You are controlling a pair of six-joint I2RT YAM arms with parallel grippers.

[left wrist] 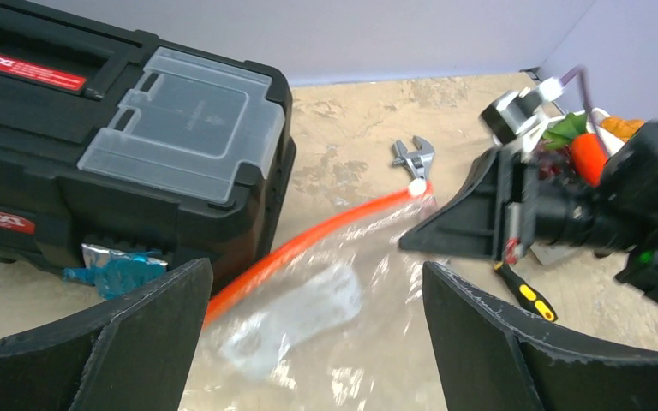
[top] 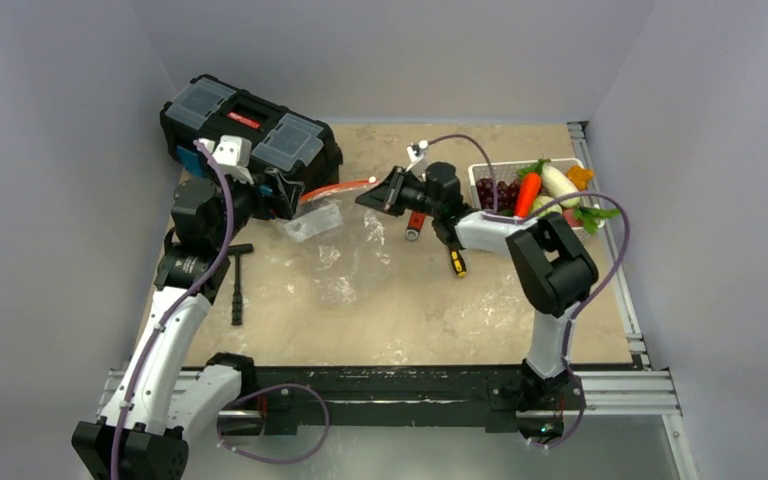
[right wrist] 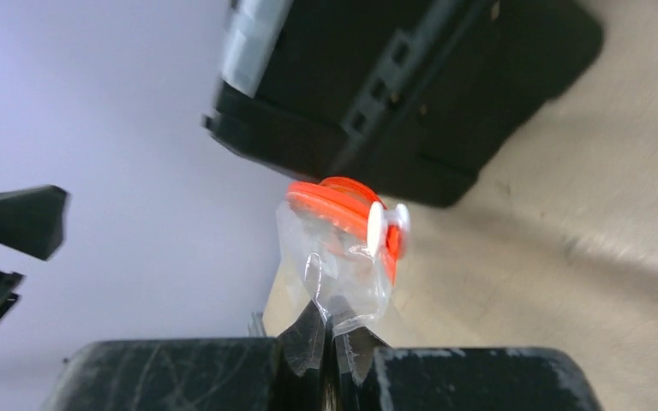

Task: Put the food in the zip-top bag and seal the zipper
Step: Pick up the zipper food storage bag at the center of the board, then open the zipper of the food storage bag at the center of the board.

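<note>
Top external view is showing the zip-top bag (top: 345,255) held up mid-frame, its zipper (top: 338,187) stretching across just above it. It is looking light, soft and slippery, so holding by the stiffer zipper edge seems best. Right gripper (right wrist: 330,330) jaws are pinching the clear corner under the zipper. Left gripper (left wrist: 315,274) jaws are standing wide apart. Food (top: 527,192) is sitting in the basket (top: 480,170), upper right.

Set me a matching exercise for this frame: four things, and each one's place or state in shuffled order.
Things:
1. left gripper
2. right gripper
3. carrot
4. screwdriver

Places or states:
A. in the white basket
B. shut on the zip-top bag
C. open
D. lying on the table

Pairs: 1-C, 2-B, 3-A, 4-D.
</note>
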